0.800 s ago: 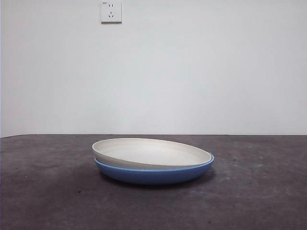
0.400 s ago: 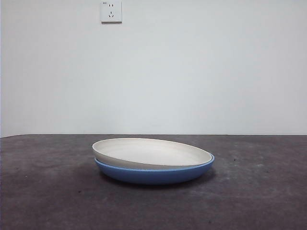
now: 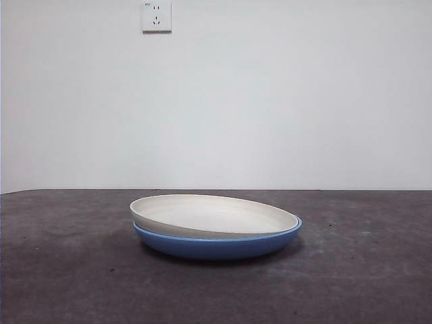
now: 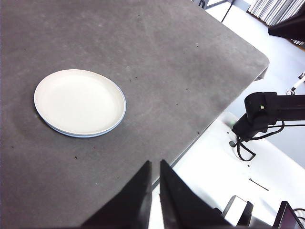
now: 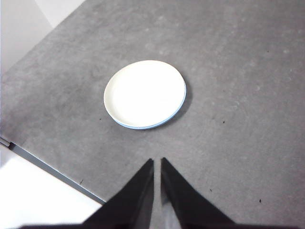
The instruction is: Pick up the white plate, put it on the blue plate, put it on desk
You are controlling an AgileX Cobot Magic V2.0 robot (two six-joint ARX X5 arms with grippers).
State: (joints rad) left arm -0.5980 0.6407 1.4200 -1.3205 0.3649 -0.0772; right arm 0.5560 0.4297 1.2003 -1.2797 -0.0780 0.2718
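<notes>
Nothing is moving on the desk: the two plates are lying just where they were a second ago, and no arm is coming into the front view.

There are two plates, one white and one blue. The white plate [image 3: 212, 214] is sitting on top of the blue plate [image 3: 217, 246], a bit crooked, with its left side sticking up higher and its right side sunk down into the blue one. The blue plate is resting on the desk [image 3: 67, 270], near the middle. There is one wall socket [image 3: 156, 16] up high on the white wall, to the left.

Most of the blue plate is hiding under the white one. From the front only its blue side is showing. From above, in both wrist views, the white plate [image 4: 79, 102] [image 5: 144, 93] is covering it, and only a thin blue edge [image 4: 122, 114] [image 5: 183, 99] is peeking out along one side.

There are two grippers, and both are hanging high above the desk, well away from the plates. The left gripper [image 4: 155, 168] is holding nothing, and its two black jaws are nearly touching, with just a thin crack between them. The right gripper [image 5: 157, 164] is also holding nothing, with its jaws pressed close the same way. The lower parts of both grippers are cut off at the picture's edge.
</notes>
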